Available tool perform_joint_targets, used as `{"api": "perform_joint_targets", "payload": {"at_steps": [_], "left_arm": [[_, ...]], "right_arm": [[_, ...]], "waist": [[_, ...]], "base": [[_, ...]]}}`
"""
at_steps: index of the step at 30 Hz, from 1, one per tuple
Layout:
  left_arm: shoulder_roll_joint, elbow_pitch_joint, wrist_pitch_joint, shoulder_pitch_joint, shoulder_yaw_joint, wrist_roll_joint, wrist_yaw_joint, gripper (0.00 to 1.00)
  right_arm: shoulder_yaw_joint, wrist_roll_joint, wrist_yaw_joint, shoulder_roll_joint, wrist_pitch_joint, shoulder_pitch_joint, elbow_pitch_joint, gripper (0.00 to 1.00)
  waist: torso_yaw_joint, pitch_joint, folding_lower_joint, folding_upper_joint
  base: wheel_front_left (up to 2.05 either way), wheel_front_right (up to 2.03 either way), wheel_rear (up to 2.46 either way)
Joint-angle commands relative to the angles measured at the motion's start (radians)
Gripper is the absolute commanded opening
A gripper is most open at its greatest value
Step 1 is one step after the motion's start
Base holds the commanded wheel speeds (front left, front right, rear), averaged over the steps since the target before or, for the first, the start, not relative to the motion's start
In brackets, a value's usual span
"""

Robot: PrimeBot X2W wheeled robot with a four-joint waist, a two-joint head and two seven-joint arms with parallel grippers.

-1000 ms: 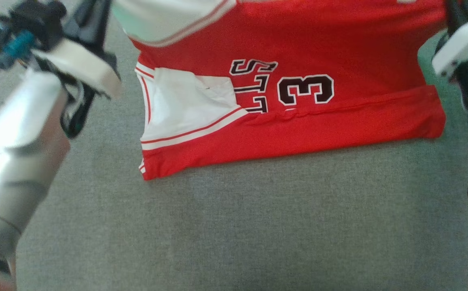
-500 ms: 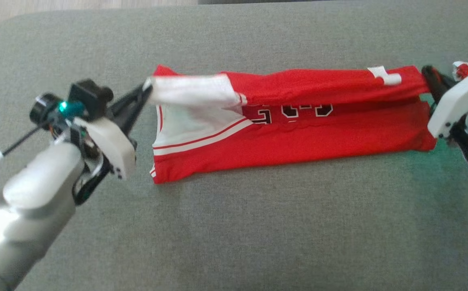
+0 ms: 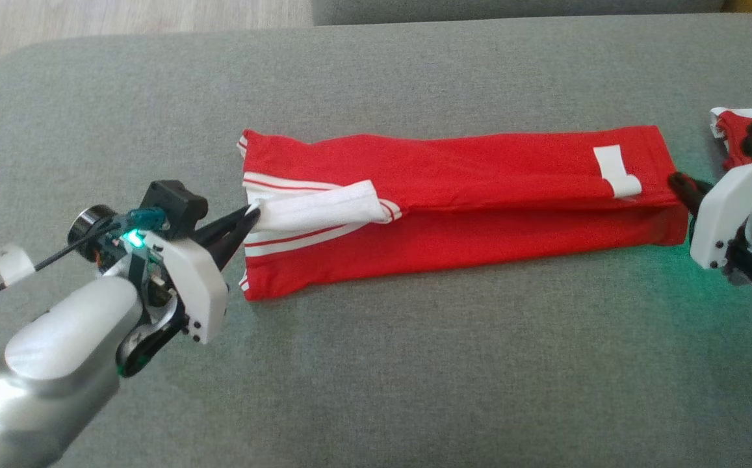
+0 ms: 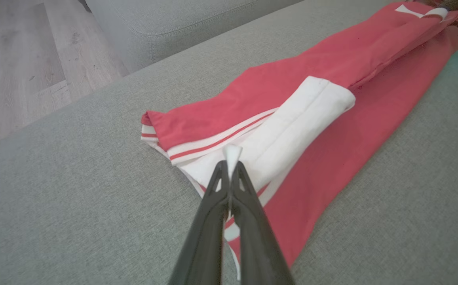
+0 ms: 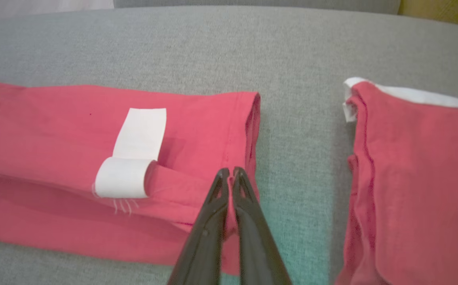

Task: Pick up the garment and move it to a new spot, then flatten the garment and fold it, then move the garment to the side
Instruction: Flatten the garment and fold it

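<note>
The garment point(image 3: 466, 195) is a red jersey with white and red striped trim, folded into a long band across the grey couch seat. My left gripper point(image 3: 252, 214) is shut on the white corner of its left end point(image 4: 232, 152), low over the fabric. My right gripper point(image 3: 673, 179) is shut on the red hem at the right end point(image 5: 230, 186), beside a white label point(image 5: 133, 158). The top layer lies folded toward me over the lower layer, and the lettering is hidden.
A second red garment with white edging point(image 5: 411, 178) lies just right of the jersey point(image 3: 736, 133). The couch backrest point(image 4: 173, 23) rises behind, and wooden floor point(image 4: 19, 67) shows beyond the seat's left edge. Bare grey cushion point(image 3: 414, 390) spreads in front.
Both grippers have brought the held upper edge down and toward me, laying the top layer over the lower one and covering the lettering. The head camera has also tilted, showing more of the couch.
</note>
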Motion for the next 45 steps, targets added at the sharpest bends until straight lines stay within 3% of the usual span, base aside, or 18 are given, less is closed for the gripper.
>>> {"api": "perform_joint_targets", "payload": {"at_steps": [1, 15, 16, 17, 18, 19, 25, 31, 39, 45], "left_arm": [[0.051, -0.033, 0.012, -0.024, 0.035, -0.003, 0.01, 0.0], [0.04, -0.059, 0.074, 0.002, -0.017, 0.009, 0.027, 0.0], [0.037, -0.058, 0.075, 0.002, -0.02, 0.01, 0.028, 0.09], [0.034, -0.056, 0.075, 0.003, -0.022, 0.01, 0.03, 0.46], [0.032, -0.055, 0.076, 0.003, -0.024, 0.011, 0.031, 1.0], [0.03, -0.054, 0.076, 0.004, -0.025, 0.011, 0.031, 1.0], [0.021, -0.053, 0.021, -0.005, 0.014, 0.003, 0.068, 1.0], [0.0, -0.064, -0.119, -0.019, 0.114, -0.019, 0.145, 1.0], [-0.062, -0.088, -0.357, 0.014, 0.261, -0.056, 0.258, 1.0], [-0.107, -0.132, -0.404, 0.106, 0.371, -0.029, 0.32, 1.0]], "right_arm": [[0.016, 0.022, -0.001, -0.039, 0.02, 0.014, -0.037, 0.0], [0.071, 0.089, -0.001, -0.066, 0.134, 0.055, -0.097, 0.0], [0.072, 0.091, -0.001, -0.067, 0.136, 0.057, -0.099, 0.0], [0.069, 0.097, -0.001, -0.066, 0.138, 0.059, -0.098, 0.0], [0.06, 0.1, -0.001, -0.065, 0.133, 0.059, -0.094, 0.82], [0.052, 0.105, -0.001, -0.062, 0.136, 0.06, -0.085, 1.0], [0.001, 0.127, -0.001, -0.053, 0.112, 0.037, -0.089, 1.0], [-0.083, 0.149, -0.001, -0.044, 0.022, 0.005, -0.121, 1.0], [-0.196, 0.095, -0.001, 0.03, -0.246, 0.011, -0.187, 1.0], [-0.296, -0.034, -0.001, 0.157, -0.485, 0.069, -0.22, 1.0]], "waist": [[-0.004, -0.005, 0.0001, -0.0001], [-0.016, -0.003, 0.0001, -0.0001], [-0.016, -0.002, 0.0001, -0.0001], [-0.017, -0.002, 0.0001, -0.0001], [-0.018, -0.001, 0.0001, -0.0001], [-0.019, -0.001, 0.0001, -0.0001], [-0.025, -0.004, 0.0001, -0.0001], [-0.027, -0.017, 0.0001, -0.0001], [-0.028, -0.053, 0.0001, -0.0001], [-0.036, -0.076, 0.0001, -0.0001]], "base": [[0.0, 0.0, 0.0], [0.0, 0.0, 0.0], [0.0, 0.0, 0.0], [0.0, 0.0, 0.0], [0.0, 0.0, 0.0], [0.0, 0.0, 0.0], [0.0, 0.0, 0.0], [0.0, 0.0, 0.0], [0.0, 0.0, 0.0], [0.0, 0.0, 0.0]]}}
